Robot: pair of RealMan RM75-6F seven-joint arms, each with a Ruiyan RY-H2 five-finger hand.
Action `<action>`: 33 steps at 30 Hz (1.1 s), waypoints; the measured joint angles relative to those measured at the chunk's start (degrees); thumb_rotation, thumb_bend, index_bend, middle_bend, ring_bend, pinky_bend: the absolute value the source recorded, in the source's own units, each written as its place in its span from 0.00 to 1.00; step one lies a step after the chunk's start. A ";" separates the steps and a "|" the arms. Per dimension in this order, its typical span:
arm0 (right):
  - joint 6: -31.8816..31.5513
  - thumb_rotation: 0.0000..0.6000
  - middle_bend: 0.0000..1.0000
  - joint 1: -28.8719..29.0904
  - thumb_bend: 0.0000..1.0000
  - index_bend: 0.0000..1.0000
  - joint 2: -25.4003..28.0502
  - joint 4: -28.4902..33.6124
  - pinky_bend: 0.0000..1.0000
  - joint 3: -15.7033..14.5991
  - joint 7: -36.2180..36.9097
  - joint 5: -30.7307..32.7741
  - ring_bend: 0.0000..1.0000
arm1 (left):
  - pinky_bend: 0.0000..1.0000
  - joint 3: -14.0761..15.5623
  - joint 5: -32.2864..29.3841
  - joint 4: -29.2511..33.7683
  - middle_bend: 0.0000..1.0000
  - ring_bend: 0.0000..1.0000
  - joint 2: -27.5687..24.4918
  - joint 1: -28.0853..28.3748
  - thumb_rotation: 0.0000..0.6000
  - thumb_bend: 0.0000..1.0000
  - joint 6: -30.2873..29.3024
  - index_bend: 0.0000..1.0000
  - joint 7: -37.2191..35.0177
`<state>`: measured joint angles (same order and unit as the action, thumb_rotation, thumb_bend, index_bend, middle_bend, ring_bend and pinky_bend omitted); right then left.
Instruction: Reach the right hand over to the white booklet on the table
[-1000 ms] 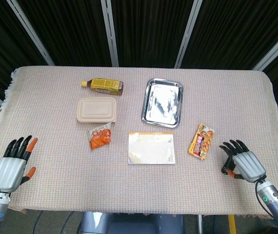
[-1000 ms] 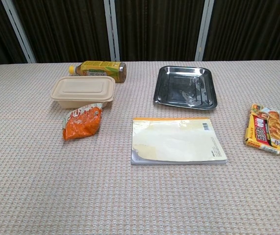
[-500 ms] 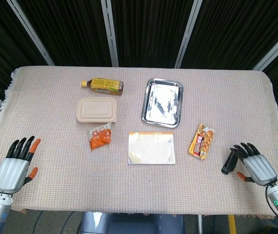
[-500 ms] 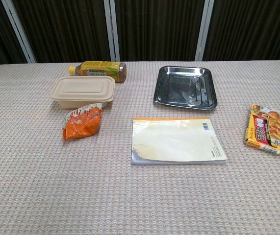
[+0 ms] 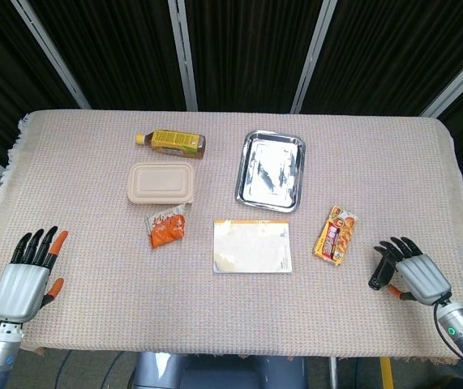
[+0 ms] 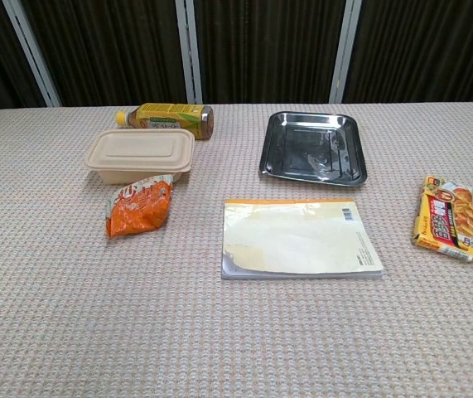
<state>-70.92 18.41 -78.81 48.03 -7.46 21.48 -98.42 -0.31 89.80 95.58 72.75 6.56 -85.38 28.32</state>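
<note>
At table's near right edge, right hand (image 5: 409,274), fingers (image 5: 391,249) spread, empty; white booklet (image 5: 252,245) well apart.

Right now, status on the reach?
Both hands open, left, right at near edge. Booklet flat, untouched. Snack pack lies between right hand and booklet.

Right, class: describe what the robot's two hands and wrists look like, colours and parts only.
Both the left hand and the right hand have a pale grey, boxy back and black fingers. Some tips are orange. Below each sits a grey cylindrical wrist; the right one shows a small green light and a dark cable. The chest view shows neither hand.
</note>
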 measured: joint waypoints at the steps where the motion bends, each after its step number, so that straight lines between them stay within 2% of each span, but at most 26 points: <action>1: 0.00 1.00 0.09 0.17 0.27 0.11 -0.15 -0.32 0.08 -0.05 0.28 -0.10 0.03 | 0.08 -0.04 -0.06 0.03 0.00 0.00 0.10 -0.06 1.00 0.31 -0.09 0.00 0.23; 10: 0.75 1.00 0.10 1.65 0.28 0.11 -0.81 -1.45 0.08 -0.61 0.33 -0.96 0.03 | 0.08 0.23 0.34 0.33 0.00 0.00 0.45 -0.47 1.00 0.30 -0.60 0.00 1.21; 14: 1.59 1.00 0.13 2.47 0.29 0.18 -0.81 -0.95 0.08 -0.73 -0.50 -1.14 0.05 | 0.08 0.29 0.25 0.30 0.00 0.00 0.48 -0.35 1.00 0.31 -0.13 0.00 1.28; 17: 2.75 1.00 0.17 3.06 0.31 0.26 -0.83 -0.65 0.09 -0.90 -1.00 -1.17 0.07 | 0.08 0.25 0.08 0.28 0.00 0.00 0.47 -0.25 1.00 0.30 0.11 0.00 1.30; 22: 3.99 1.00 0.30 3.79 0.35 0.45 -1.19 -0.97 0.23 -1.46 -1.71 -1.35 0.19 | 0.08 0.13 -0.09 0.30 0.00 0.00 0.49 -0.35 1.00 0.30 -0.04 0.00 1.38; 25: 4.28 1.00 0.36 3.85 0.35 0.51 -1.69 -1.90 0.34 -1.58 -1.89 -1.25 0.29 | 0.08 0.20 -0.07 0.33 0.00 0.00 0.52 -0.34 1.00 0.30 0.09 0.00 1.56; 28: 4.50 1.00 0.40 3.84 0.35 0.56 -2.29 -2.84 0.42 -1.63 -1.88 -1.00 0.36 | 0.08 0.21 -0.03 0.38 0.00 0.00 0.52 -0.30 1.00 0.30 0.15 0.00 1.63; 33: 4.00 1.00 0.45 3.75 0.35 0.60 -2.72 -3.75 0.48 -1.63 -1.70 -0.81 0.43 | 0.08 0.14 -0.26 0.38 0.00 0.00 0.53 -0.15 1.00 0.30 0.54 0.00 1.66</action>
<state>-66.91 22.15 -81.53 44.28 -9.09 19.78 -99.23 -0.17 89.54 95.96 73.28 6.42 -84.84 29.98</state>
